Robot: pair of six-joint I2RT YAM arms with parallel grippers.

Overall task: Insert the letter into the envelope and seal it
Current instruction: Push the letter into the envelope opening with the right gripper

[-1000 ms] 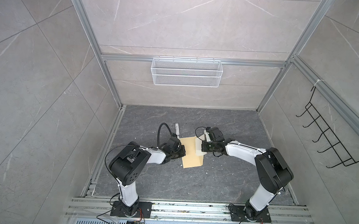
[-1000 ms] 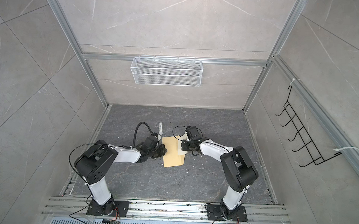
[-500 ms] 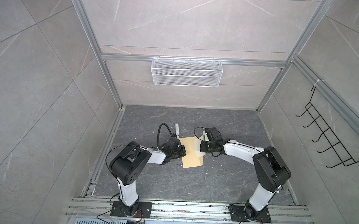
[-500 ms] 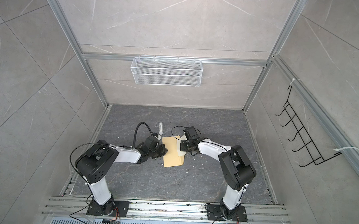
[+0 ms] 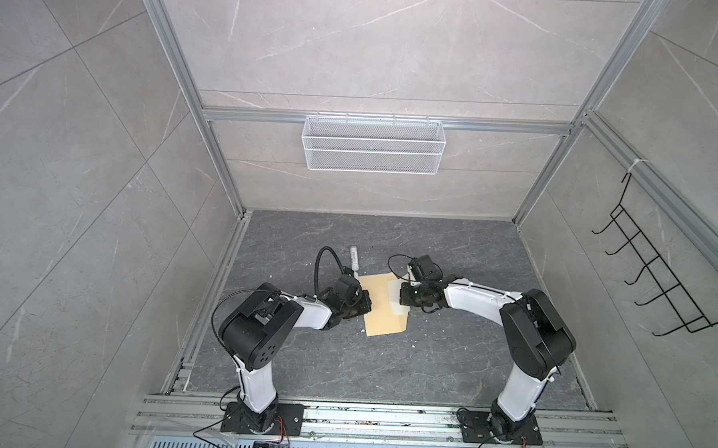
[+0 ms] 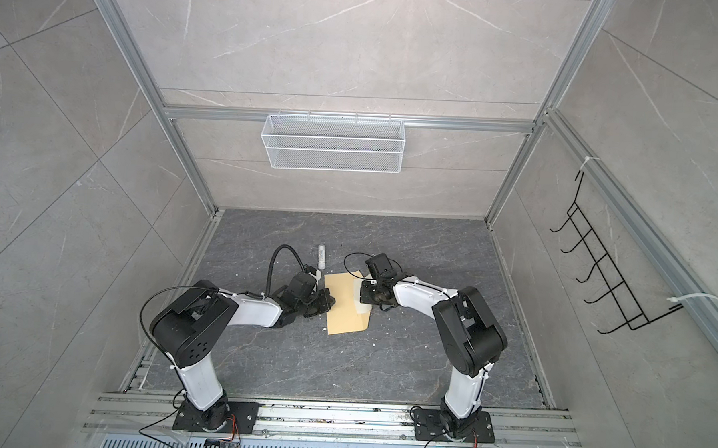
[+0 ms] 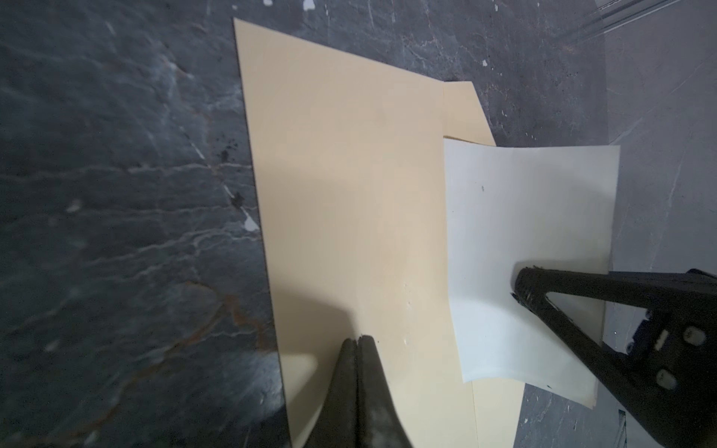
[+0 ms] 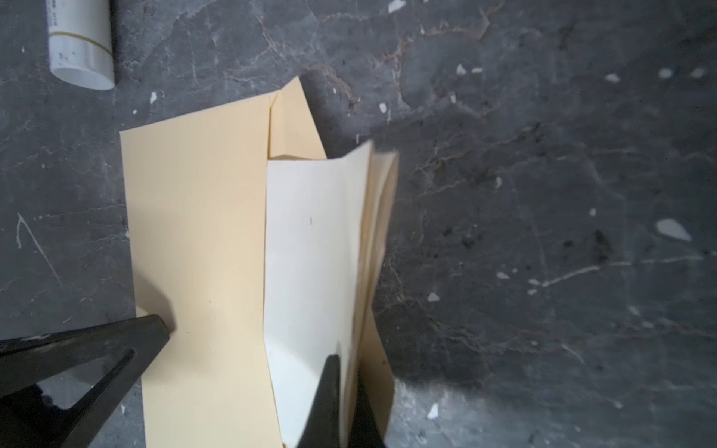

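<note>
The yellow-tan envelope point(image 5: 380, 313) point(image 6: 345, 316) lies flat on the dark floor between my arms. The pale letter point(image 5: 395, 301) point(image 6: 359, 302) sticks out of its open end, part of it inside, over the opened flap point(image 8: 295, 128). My right gripper point(image 8: 347, 360) point(image 5: 402, 297) is shut on the letter's outer folded edge point(image 8: 310, 232). My left gripper point(image 7: 359, 339) point(image 5: 366, 306) is shut with nothing between its jaws, its tips resting on the envelope point(image 7: 349, 194) near the opposite long edge. The left wrist view also shows the letter point(image 7: 523, 232), bowed upward.
A white glue stick point(image 5: 353, 258) point(image 8: 79, 42) lies on the floor just behind the envelope. A white wire basket point(image 5: 373, 144) hangs on the back wall and a black hook rack point(image 5: 654, 279) on the right wall. Small white flecks dot the floor.
My right gripper has shifted slightly left toward the envelope, taking the letter with it. The left arm has stayed put.
</note>
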